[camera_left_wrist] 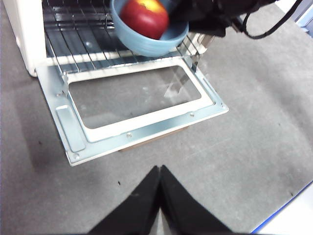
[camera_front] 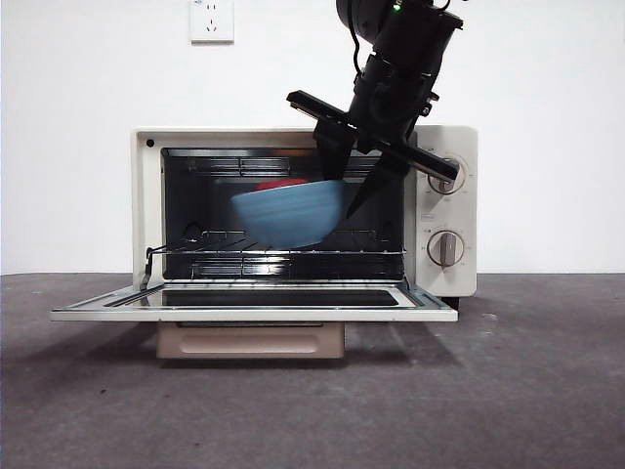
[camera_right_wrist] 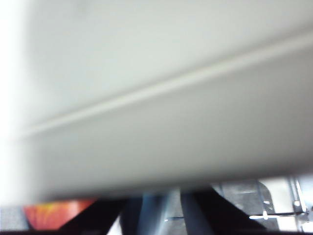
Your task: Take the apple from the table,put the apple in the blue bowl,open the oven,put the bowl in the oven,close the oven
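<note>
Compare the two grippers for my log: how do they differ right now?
The right gripper is at the oven mouth, opening to release the blue bowl holding the apple; the left gripper hangs over the table, shut and empty. Both have black jaws.

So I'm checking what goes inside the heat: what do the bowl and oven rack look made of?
The blue bowl looks like matte plastic or glazed ceramic; its smooth, even colour leaves that open. The oven's rack is thin, shiny wire, apparently metal.
</note>
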